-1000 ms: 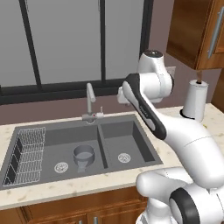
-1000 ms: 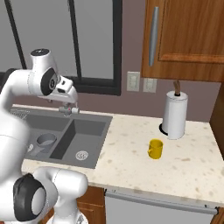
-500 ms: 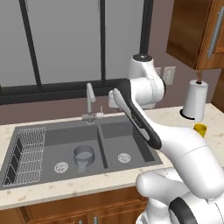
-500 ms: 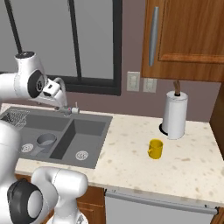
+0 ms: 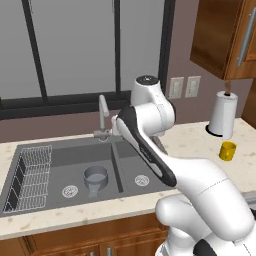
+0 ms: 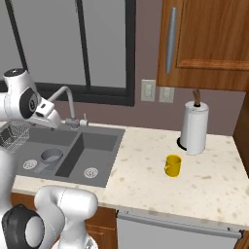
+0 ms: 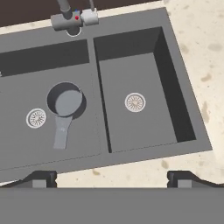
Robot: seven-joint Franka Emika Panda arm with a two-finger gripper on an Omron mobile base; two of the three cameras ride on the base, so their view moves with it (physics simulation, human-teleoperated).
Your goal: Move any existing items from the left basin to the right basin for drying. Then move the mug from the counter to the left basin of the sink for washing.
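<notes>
Jaws spread wide, nothing held. Best to bring gripper (image 7: 111, 177) down over grey cup (image 7: 65, 100) in left basin (image 7: 26, 144), centred on rim, clear of faucet (image 7: 72, 19).

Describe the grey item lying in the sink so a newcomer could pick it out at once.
Start at the dark grey two-basin recessed sink in the beige speckled stone counter. In the wider left basin, beside its round drain, sits a small dull grey metal cup with a flat handle. Unlike the bright yellow mug on the counter, it is grey and inside the sink.
</notes>
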